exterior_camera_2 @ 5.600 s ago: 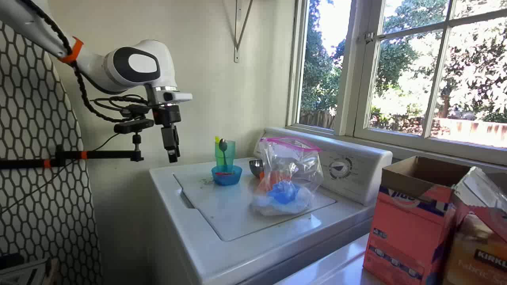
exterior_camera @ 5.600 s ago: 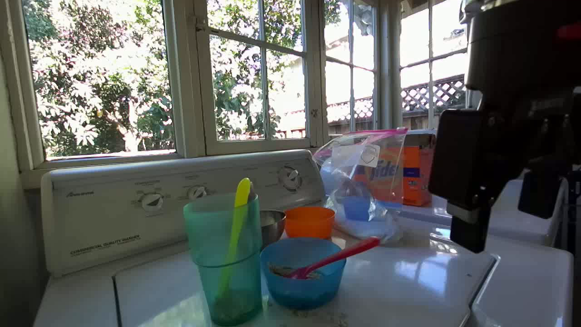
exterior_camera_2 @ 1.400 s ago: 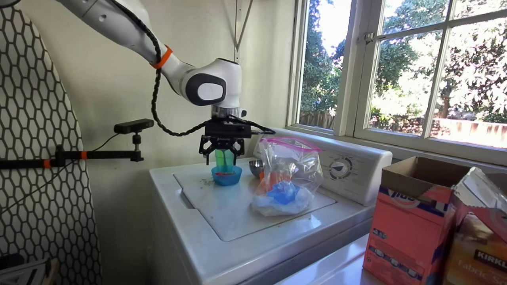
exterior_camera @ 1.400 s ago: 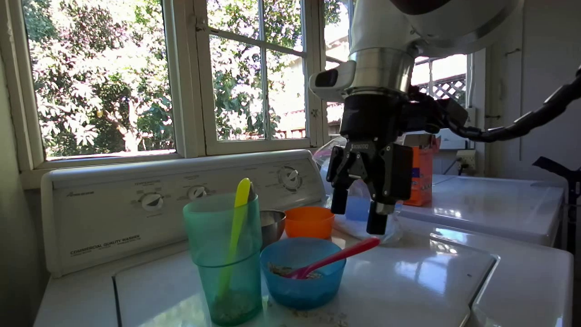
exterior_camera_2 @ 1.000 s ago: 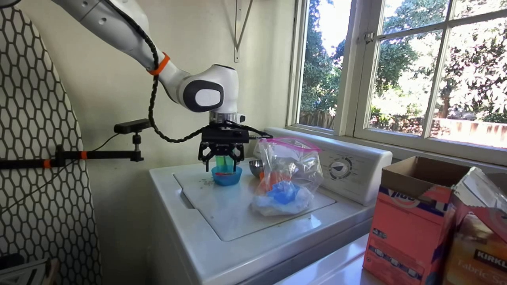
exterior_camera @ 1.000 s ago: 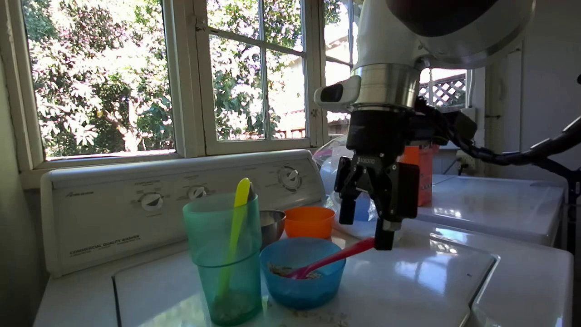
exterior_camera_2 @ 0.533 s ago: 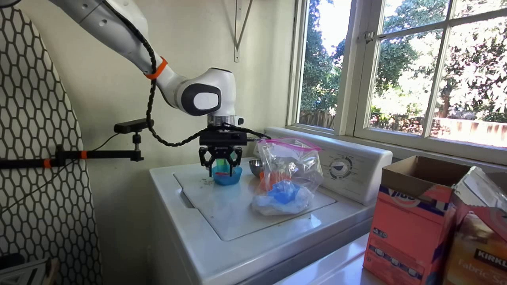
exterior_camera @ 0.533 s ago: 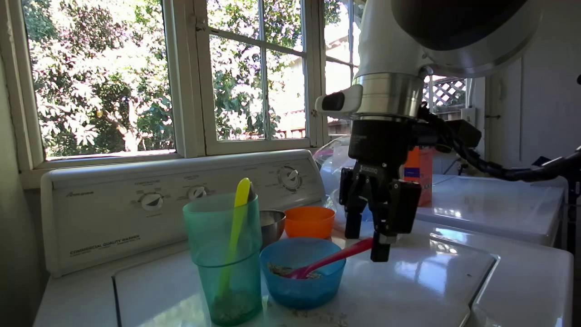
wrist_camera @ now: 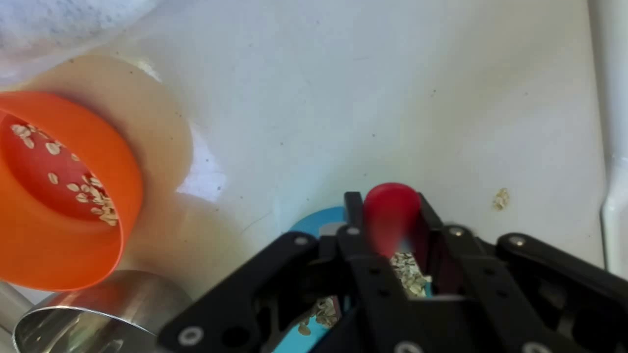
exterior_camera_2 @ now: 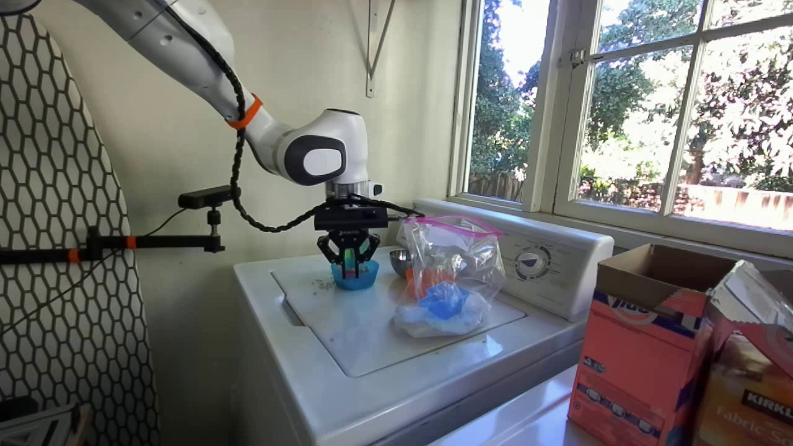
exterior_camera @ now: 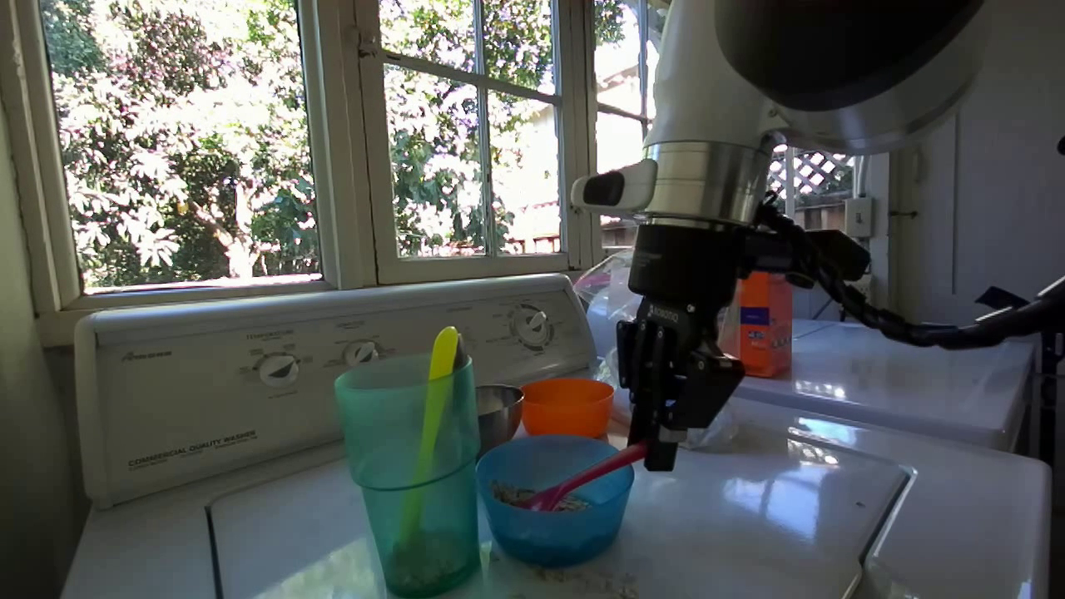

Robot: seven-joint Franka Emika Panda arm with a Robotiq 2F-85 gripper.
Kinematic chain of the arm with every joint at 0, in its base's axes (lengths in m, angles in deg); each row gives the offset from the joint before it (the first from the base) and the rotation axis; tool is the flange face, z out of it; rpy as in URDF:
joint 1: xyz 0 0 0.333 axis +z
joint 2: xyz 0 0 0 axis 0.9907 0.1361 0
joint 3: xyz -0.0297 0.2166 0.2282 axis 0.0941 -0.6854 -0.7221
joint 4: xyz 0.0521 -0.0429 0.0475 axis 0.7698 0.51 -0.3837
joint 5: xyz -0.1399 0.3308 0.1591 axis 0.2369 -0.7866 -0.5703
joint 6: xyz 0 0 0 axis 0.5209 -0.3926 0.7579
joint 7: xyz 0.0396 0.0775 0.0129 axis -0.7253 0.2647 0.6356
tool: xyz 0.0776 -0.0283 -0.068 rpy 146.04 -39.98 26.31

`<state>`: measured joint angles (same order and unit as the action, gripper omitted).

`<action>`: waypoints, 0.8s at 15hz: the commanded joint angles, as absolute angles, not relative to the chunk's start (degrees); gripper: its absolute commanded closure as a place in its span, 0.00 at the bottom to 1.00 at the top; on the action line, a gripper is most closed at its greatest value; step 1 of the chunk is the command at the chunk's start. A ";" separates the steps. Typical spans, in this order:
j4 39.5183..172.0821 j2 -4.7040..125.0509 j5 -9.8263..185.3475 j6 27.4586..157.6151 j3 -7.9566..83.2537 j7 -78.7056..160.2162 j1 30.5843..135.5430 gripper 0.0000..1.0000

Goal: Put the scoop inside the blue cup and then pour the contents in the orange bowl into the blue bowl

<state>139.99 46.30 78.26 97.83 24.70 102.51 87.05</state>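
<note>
Pincer [wrist_camera: 391,207] around scoop [exterior_camera: 589,477] — oats [wrist_camera: 105,213] in orange bowl [wrist_camera: 49,250] and blue bowl [exterior_camera: 553,534].

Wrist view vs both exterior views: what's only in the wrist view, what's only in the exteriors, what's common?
Wrist view only: the flakes lying inside the orange bowl.
Exterior views only: the tall blue cup with a yellow utensil inside, the robot arm, the windows and a cardboard box.
Shared: the orange bowl itself, the blue bowl, a metal bowl, the red scoop and the end effector.
</note>
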 commanded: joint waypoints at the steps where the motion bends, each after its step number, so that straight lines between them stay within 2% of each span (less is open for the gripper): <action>1: 140.99 45.60 81.57 98.95 25.24 99.88 87.73 0.94; 12: 137.85 39.06 87.23 84.05 26.83 107.02 87.71 0.94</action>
<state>138.36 40.80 83.66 88.50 26.01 104.82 87.03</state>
